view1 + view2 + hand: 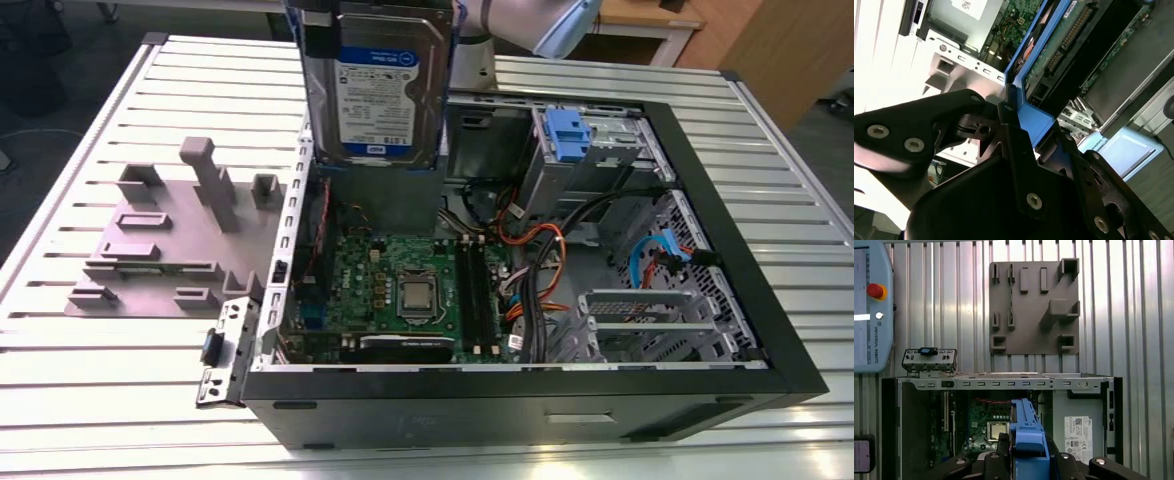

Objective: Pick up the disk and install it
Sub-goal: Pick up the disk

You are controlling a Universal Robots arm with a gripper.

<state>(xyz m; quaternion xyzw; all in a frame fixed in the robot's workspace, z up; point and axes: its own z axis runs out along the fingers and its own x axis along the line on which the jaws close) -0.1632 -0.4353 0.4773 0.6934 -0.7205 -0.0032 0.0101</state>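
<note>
The disk [380, 90], a silver hard drive with a white-and-blue label and a blue frame, hangs upright on its edge above the far left part of the open computer case [727, 260]. In both wrist views my gripper [1026, 450] is shut on the disk's blue frame [1026, 432], with black fingers [1009, 130] pressing on both sides of it. The second wrist view shows the disk's green circuit board [1064, 42] facing outward. Below the disk lie the motherboard [400, 290] and a grey metal cage with a blue tab [567, 135] at the case's far side.
A grey fixture plate with upright blocks [160, 240] lies on the slatted table at the exterior view's left. A grey box with a white sticker [1079, 432] sits inside the case. Orange and black cables [541, 270] cross the case's middle. A teach pendant [871, 305] lies on the table.
</note>
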